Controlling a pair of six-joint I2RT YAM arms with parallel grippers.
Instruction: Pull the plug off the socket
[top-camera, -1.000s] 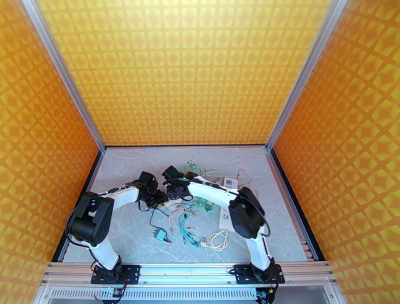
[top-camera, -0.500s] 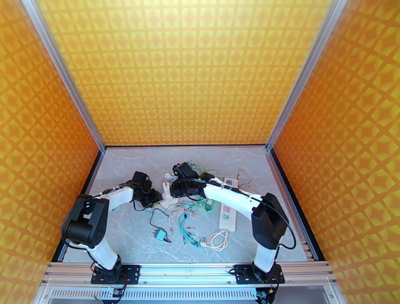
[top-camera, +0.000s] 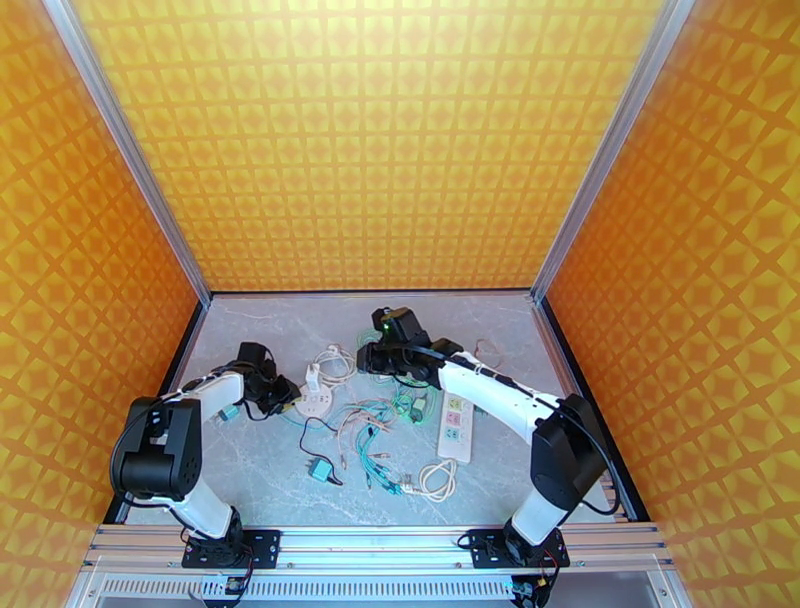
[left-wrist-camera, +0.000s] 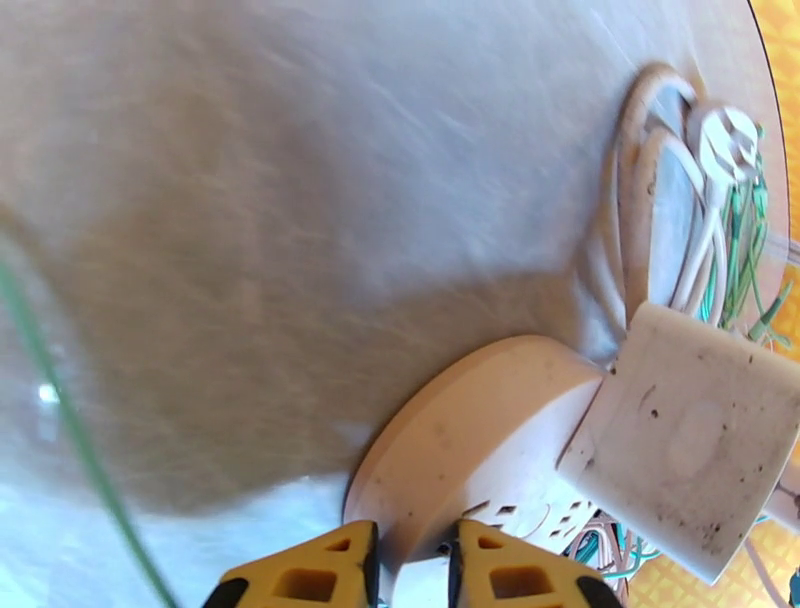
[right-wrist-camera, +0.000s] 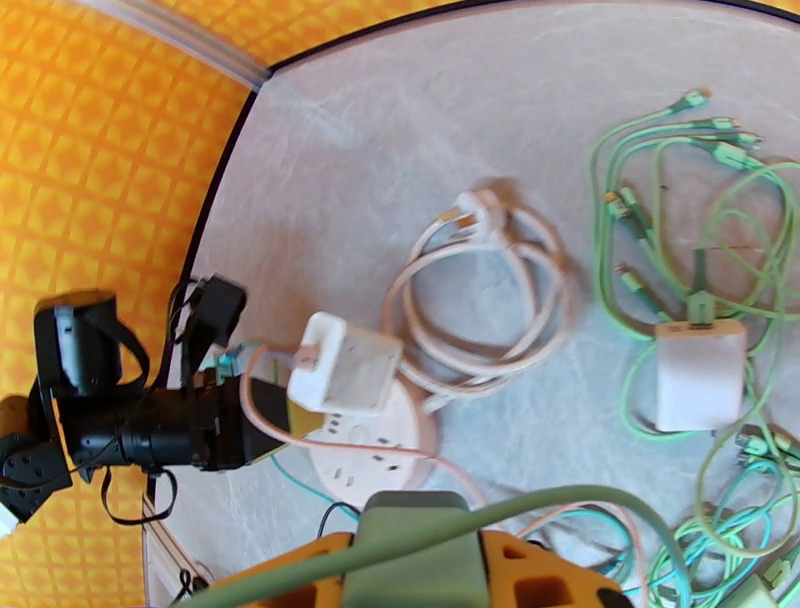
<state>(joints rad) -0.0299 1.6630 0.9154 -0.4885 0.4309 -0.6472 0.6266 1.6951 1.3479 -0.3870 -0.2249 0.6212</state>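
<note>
Left wrist view: the left gripper (left-wrist-camera: 412, 562) is pinching shut on the rim of the round socket (left-wrist-camera: 470, 450), with a white cube charger (left-wrist-camera: 690, 460) sitting plugged in. Right wrist view: the right gripper (right-wrist-camera: 420, 590) is clamping a grey-green plug (right-wrist-camera: 415, 522), well apart from the socket. A second ago both grippers were huddling together; now they're parting.

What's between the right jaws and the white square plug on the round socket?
Nothing solid. But the right gripper is full, shut on a green plug, with its green cable arcing across in front. A pink cable trails over the round socket beside the white square plug. The left gripper clamps the socket's far rim.
</note>
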